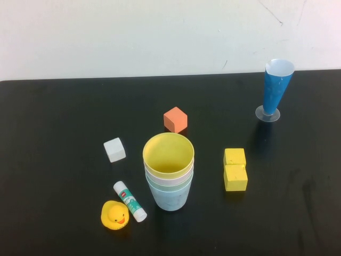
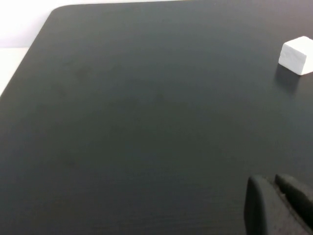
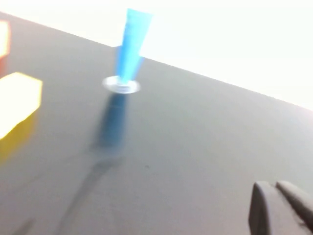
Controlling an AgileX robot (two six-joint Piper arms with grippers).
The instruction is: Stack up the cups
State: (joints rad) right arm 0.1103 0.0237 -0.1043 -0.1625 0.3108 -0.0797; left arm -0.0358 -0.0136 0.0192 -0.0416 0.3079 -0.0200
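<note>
Both end effectors, left (image 2: 274,196) and right (image 3: 276,203), closed empty, apparently far from stacked cups (image 1: 168,170).

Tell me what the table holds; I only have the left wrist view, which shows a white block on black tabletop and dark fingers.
Observer: In the high view the cups are already nested in one upright stack, yellow innermost, light blue outermost.
Operator: Is my white block near them?
Observer: The white block sits apart from the stack, on the robot's left of it, with a glue stick and a rubber duck nearer the robot.
Operator: Where are the grippers?
Observer: Neither arm shows in the high view. The left gripper is shut and holds nothing; the right gripper is also shut, empty, above bare table, facing the blue cone.
</note>
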